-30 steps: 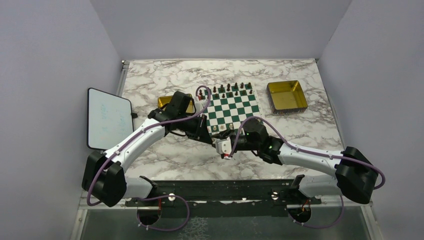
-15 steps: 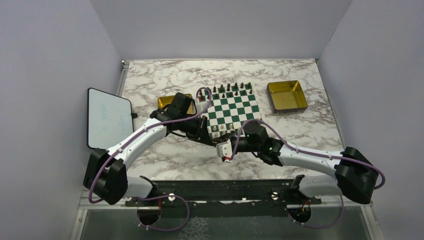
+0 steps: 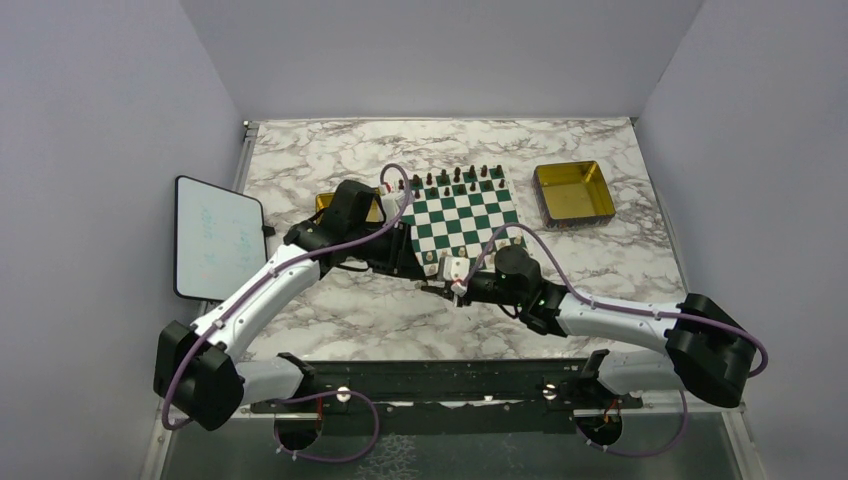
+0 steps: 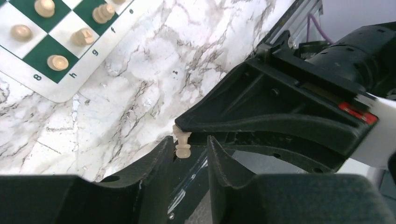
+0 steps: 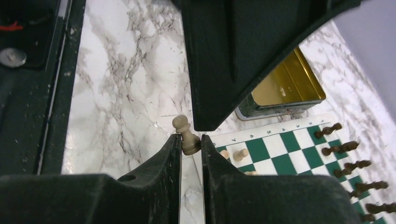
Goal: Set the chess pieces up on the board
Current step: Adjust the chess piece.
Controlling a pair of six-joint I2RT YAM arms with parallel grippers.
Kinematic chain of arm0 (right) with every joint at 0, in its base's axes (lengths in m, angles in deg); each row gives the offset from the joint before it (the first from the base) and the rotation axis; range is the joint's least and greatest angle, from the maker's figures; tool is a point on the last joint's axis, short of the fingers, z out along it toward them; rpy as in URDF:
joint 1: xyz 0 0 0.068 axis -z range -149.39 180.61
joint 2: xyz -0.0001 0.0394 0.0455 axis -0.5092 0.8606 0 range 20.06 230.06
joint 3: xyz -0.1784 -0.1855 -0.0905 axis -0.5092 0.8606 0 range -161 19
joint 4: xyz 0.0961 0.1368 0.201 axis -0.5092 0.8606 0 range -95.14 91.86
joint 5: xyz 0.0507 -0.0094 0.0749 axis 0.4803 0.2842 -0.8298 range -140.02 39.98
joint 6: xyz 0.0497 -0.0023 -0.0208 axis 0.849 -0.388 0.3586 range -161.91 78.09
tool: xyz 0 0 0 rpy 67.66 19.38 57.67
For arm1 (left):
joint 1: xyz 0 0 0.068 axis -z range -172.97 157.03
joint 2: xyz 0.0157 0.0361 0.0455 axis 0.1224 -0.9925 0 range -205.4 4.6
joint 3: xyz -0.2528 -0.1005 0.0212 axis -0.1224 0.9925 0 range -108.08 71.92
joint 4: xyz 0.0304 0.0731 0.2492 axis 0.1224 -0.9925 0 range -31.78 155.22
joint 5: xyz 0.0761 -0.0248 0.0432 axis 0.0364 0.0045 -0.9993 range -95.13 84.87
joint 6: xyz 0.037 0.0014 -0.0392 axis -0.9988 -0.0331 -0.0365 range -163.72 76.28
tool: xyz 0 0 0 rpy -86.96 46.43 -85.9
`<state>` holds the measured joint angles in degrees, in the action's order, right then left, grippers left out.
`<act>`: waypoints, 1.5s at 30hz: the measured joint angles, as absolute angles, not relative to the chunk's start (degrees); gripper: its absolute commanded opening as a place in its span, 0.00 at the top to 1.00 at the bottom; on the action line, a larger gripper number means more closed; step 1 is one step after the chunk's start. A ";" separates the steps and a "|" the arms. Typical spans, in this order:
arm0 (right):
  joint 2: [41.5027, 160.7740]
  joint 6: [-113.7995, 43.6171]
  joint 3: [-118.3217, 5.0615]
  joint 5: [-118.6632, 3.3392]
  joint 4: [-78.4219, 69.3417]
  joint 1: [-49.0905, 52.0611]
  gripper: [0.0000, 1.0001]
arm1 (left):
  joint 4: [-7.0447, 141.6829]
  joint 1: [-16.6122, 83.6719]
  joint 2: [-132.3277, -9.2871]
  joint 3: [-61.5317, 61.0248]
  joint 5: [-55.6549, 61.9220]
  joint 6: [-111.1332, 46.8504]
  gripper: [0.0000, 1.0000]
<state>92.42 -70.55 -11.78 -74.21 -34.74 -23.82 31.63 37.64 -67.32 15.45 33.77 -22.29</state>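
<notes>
Right pincer [image 5: 190,139] clamps pawn [image 5: 185,134]; pawn base hidden in grip.

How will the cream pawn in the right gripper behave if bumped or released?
The cream pawn looks rigid and probably light, like small turned wood. The right gripper pinches only its lower part, head leaning out, so a bump may pivot it. Its round body would likely roll if dropped sideways, though set upright it should stand on the board.
</notes>
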 measured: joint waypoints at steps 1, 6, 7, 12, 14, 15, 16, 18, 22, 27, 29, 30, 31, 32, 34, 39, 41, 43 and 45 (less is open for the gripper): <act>92.42 -68.32 -11.78 -73.55 -35.35 -23.82 0.99 | 31.98 37.66 -66.03 15.45 32.78 -21.90 0.62; 92.74 -56.60 -10.99 -68.79 -39.44 -23.82 0.99 | 33.69 37.66 -62.60 15.47 30.25 -20.19 0.55; 92.96 -54.48 -10.86 -67.87 -40.05 -23.82 0.99 | 34.06 37.66 -61.86 15.49 29.94 -19.95 0.54; 93.90 -47.05 -10.78 -64.59 -42.06 -23.82 0.99 | 35.50 37.66 -59.43 17.52 26.62 -18.33 0.52; 93.90 -44.85 -10.78 -63.74 -42.98 -23.82 0.99 | 35.68 37.66 -58.45 18.31 25.02 -17.72 0.52; 93.90 -43.97 -10.78 -63.34 -43.40 -23.82 0.99 | 35.72 37.64 -58.08 18.53 24.48 -17.55 0.52; 93.90 -43.12 -10.78 -62.97 -43.75 -23.82 0.99 | 35.85 37.66 -57.75 18.70 23.82 -17.20 0.52; 93.90 -41.81 -10.78 -62.62 -44.36 -23.82 0.99 | 36.29 37.66 -57.53 18.90 22.84 -16.65 0.54; 93.90 -40.17 -10.78 -62.29 -44.97 -23.82 0.99 | 37.05 37.66 -57.60 19.25 22.16 -15.65 0.62; 93.90 -38.79 -10.78 -61.53 -45.36 -23.82 0.99 | 39.15 37.66 -58.21 19.78 22.25 -13.85 0.65; 93.90 -38.42 -10.78 -61.18 -45.54 -23.82 0.99 | 39.96 37.66 -58.21 20.50 22.27 -13.18 0.64; 93.90 -38.27 -10.78 -60.98 -45.63 -23.82 0.99 | 40.35 37.66 -58.21 20.89 22.31 -12.80 0.64; 93.90 -38.16 -10.78 -60.74 -45.73 -23.82 0.99 | 40.57 37.66 -58.21 21.17 22.40 -12.61 0.64; 93.90 -37.94 -10.78 -60.55 -45.80 -23.82 0.99 | 40.88 37.66 -58.21 21.55 22.58 -12.32 0.64; 93.90 -37.63 -10.78 -60.11 -45.82 -23.82 0.99 | 41.60 37.66 -58.21 22.20 23.03 -11.73 0.65; 93.90 -37.33 -10.78 -59.87 -45.78 -23.82 0.99 | 43.06 37.64 -58.21 22.95 23.38 -10.77 0.76; 93.90 -37.30 -10.78 -59.87 -45.82 -23.82 0.98 | 43.50 37.66 -58.21 22.97 23.43 -10.38 0.82; 93.90 -37.26 -10.78 -59.82 -45.80 -23.82 0.97 | 44.03 37.66 -58.21 22.97 23.63 -10.05 0.86; 93.90 -37.15 -10.78 -59.71 -45.82 -23.82 0.94 | 44.46 37.66 -58.21 22.97 23.82 -9.88 0.90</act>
